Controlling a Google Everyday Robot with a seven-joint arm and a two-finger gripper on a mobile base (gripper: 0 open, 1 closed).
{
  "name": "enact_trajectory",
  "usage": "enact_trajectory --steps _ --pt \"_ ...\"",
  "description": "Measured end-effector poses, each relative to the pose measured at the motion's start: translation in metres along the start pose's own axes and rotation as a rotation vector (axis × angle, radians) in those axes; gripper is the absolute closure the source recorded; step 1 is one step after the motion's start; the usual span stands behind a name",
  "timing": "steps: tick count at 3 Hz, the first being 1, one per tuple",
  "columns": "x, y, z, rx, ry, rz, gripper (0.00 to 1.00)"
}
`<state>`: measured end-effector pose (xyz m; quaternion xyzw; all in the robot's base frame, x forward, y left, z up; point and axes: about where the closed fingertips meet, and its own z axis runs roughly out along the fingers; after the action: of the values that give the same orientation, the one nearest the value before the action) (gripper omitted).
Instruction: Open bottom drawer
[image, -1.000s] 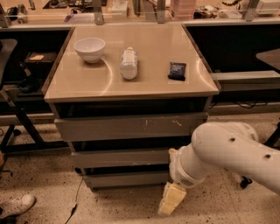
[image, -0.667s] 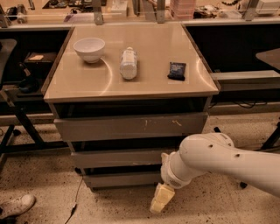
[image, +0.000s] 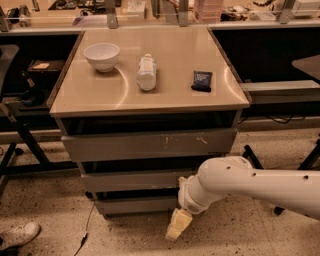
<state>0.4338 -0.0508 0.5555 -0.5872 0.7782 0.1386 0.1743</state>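
The bottom drawer (image: 135, 204) is the lowest, narrowest grey front of three under the tan tabletop, just above the floor; its plain panel looks flush with the stack. My gripper (image: 178, 224) hangs from the white arm (image: 250, 182) coming in from the right. Its pale yellow tip points down at the floor, just below the bottom drawer's right part. I cannot see contact between the two.
The tabletop (image: 170, 90) holds a white bowl (image: 102, 56), a lying bottle (image: 146, 72) and a dark packet (image: 202, 80). Above the bottom drawer are the middle drawer (image: 130, 181) and scratched top drawer (image: 150, 145). A shoe (image: 19, 235) and cable (image: 85, 230) are on the floor at left.
My arm and gripper have moved down and a little left, near the bottom drawer's right end. The drawers have not moved.
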Motion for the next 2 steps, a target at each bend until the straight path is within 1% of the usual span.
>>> enact_trajectory --steps 1,2 --pt "0.006 -0.004 0.034 -0.016 -0.038 0.039 0.00" --pt "0.012 -0.024 0.090 -0.003 -0.096 0.070 0.00"
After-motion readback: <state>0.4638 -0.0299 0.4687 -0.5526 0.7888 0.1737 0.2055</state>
